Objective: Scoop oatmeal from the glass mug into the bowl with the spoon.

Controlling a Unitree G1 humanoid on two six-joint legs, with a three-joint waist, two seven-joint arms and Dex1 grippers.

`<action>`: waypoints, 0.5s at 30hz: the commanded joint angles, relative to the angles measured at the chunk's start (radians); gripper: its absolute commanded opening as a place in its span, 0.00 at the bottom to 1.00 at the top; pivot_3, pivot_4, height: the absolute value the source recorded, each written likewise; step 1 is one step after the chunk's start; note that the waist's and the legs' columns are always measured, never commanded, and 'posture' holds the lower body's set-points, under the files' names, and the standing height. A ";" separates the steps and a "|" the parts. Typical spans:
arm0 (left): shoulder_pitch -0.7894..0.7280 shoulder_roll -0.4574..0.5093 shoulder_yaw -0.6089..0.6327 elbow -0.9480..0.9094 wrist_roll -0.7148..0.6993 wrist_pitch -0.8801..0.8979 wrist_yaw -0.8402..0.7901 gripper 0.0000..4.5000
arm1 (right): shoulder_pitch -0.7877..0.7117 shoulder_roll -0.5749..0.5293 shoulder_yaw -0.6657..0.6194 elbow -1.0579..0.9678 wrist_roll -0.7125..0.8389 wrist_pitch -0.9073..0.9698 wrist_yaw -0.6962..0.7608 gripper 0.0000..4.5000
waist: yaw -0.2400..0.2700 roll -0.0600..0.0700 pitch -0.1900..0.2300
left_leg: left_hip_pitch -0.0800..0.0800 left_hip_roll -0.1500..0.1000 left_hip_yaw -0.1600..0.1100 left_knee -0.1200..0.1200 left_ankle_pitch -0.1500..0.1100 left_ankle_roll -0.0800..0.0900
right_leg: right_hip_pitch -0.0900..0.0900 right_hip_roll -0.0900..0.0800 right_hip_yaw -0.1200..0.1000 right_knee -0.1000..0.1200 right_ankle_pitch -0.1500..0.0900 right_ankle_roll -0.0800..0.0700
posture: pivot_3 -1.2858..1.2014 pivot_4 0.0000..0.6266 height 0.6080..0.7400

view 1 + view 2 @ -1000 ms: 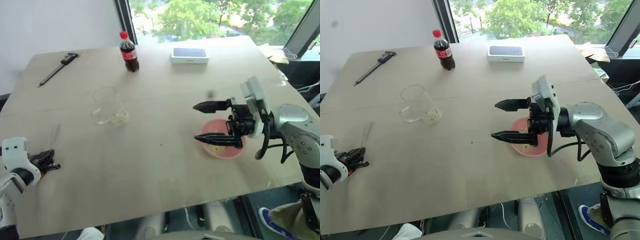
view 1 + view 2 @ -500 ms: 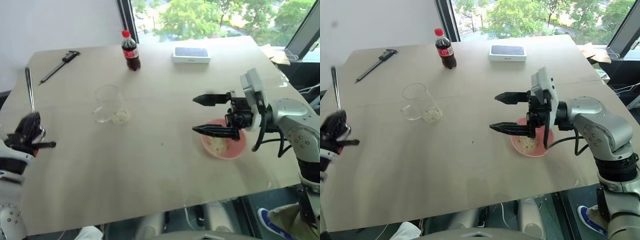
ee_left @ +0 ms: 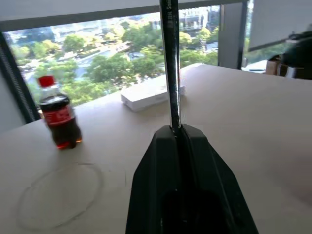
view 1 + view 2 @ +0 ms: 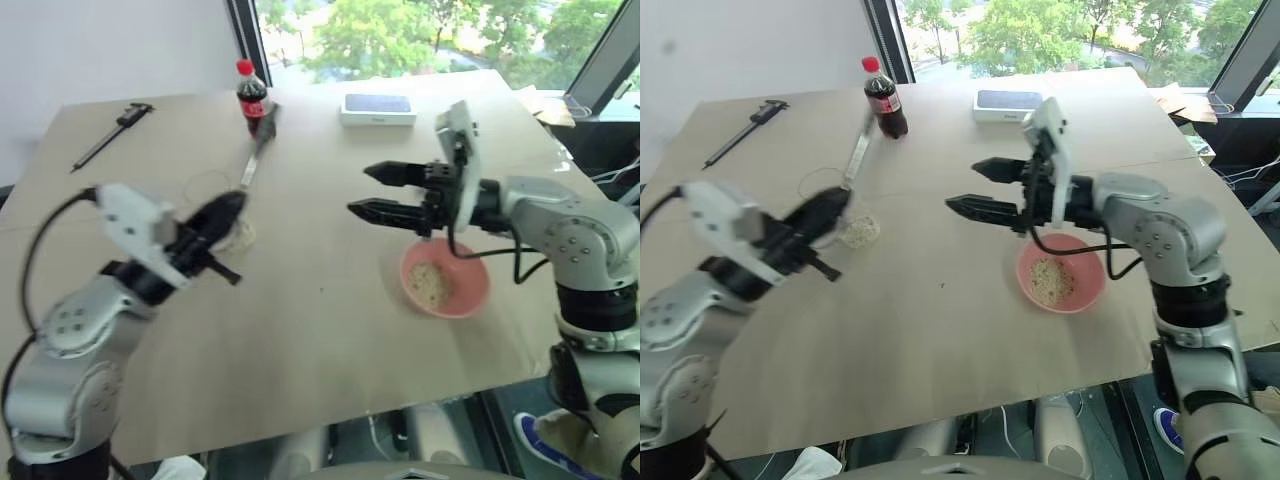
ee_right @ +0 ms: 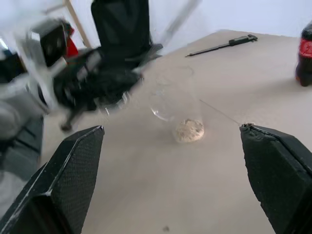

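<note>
Tabletop holds a red-labelled cola bottle (image 4: pixel 250 101), label writing unreadable.

Blur and cut-offs around the glass mug

The spoon (image 4: pixel 256 150) is motion-smeared above the glass mug (image 5: pixel 174 100); its upper end leaves the left wrist view, and black fingers (image 3: pixel 183 185) cover its lower part.

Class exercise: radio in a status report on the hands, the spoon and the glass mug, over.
Left hand shut on spoon, near glass mug. Right hand open, empty, above table beside bowl. Oatmeal in mug. Nothing in the way.
</note>
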State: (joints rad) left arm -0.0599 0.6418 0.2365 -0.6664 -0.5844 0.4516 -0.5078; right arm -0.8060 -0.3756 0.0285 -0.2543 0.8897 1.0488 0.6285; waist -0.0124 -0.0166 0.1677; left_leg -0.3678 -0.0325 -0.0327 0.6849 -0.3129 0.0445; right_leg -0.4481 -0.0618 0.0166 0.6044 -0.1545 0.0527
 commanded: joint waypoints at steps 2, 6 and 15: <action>-0.031 -0.007 -0.094 -0.014 0.087 -0.070 -0.030 0.01 | -0.033 0.082 -0.073 0.030 0.040 0.050 -0.147 1.00 | -0.001 0.000 0.000 | 0.000 0.000 0.000 0.000 0.000 0.000 | 0.000 0.000 0.000 0.000 0.000 0.000 | 0.52 0.24 1.00; -0.024 -0.023 -0.169 0.029 0.183 -0.138 -0.048 0.01 | -0.062 0.158 -0.140 0.076 0.102 0.099 -0.241 1.00 | -0.001 0.001 0.001 | 0.000 0.000 0.000 0.000 0.000 0.000 | -0.001 0.000 0.000 0.001 0.000 0.000 | 0.52 0.24 1.00; -0.021 -0.060 -0.228 0.116 0.319 -0.253 -0.056 0.01 | -0.079 0.186 -0.168 0.085 0.154 0.152 -0.294 1.00 | -0.002 0.002 0.001 | 0.000 0.000 0.000 0.000 0.000 0.000 | -0.001 0.001 0.000 0.001 0.000 0.000 | 0.52 0.24 1.00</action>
State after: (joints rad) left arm -0.0738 0.5877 0.0154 -0.5339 -0.2824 0.2328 -0.5647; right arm -0.8588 -0.1920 -0.1203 -0.1465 1.0134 1.1948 0.3391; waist -0.0141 -0.0149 0.1687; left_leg -0.3678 -0.0326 -0.0328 0.6848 -0.3128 0.0447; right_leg -0.4488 -0.0607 0.0163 0.6058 -0.1545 0.0529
